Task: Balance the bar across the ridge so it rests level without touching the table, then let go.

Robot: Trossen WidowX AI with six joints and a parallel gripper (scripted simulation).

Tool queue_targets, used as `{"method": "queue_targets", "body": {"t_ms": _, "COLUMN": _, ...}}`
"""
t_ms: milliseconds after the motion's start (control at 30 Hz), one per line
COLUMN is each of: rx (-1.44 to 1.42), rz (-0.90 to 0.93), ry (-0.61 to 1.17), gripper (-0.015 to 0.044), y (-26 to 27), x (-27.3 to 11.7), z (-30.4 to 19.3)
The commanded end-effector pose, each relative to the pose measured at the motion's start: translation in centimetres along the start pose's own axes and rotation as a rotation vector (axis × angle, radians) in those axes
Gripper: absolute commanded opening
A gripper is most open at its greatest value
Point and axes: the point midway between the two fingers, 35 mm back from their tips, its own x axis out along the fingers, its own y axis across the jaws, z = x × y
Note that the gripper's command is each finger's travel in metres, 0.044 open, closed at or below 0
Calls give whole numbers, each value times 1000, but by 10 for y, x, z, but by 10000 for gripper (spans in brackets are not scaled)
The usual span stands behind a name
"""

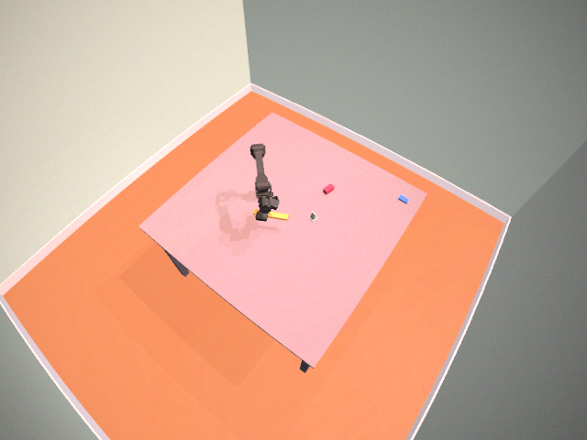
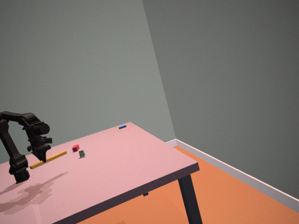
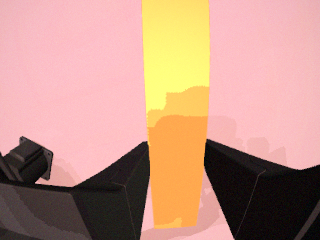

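Observation:
My gripper (image 1: 266,214) (image 2: 45,160) (image 3: 175,147) is shut on the long yellow bar (image 1: 280,216) (image 2: 57,155) (image 3: 175,50), with one finger on each side. The bar is held above the table (image 1: 308,284) (image 2: 130,168); its shadow lies apart from it in the exterior view. The far part of the bar sticks out toward the ridge side. The ridge (image 1: 313,216) (image 2: 81,153) is a small grey wedge with a pale base. It stands a short way beyond the bar's far end, not touching it. The ridge is not in the wrist view.
A red block (image 1: 328,189) (image 2: 75,148) lies near the ridge, toward the back. A small blue block (image 1: 403,199) (image 2: 122,126) lies near the table's far corner, well away from the arm.

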Motion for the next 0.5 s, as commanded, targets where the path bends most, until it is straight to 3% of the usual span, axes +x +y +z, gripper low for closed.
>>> {"method": "queue_targets", "body": {"t_ms": 0, "rx": -38, "rz": 8, "ry": 4, "gripper": 0, "y": -2, "x": 1, "z": 10}}
{"method": "queue_targets", "body": {"t_ms": 467, "rx": -188, "rz": 8, "ry": -1, "gripper": 0, "y": -2, "x": -2, "z": 54}}
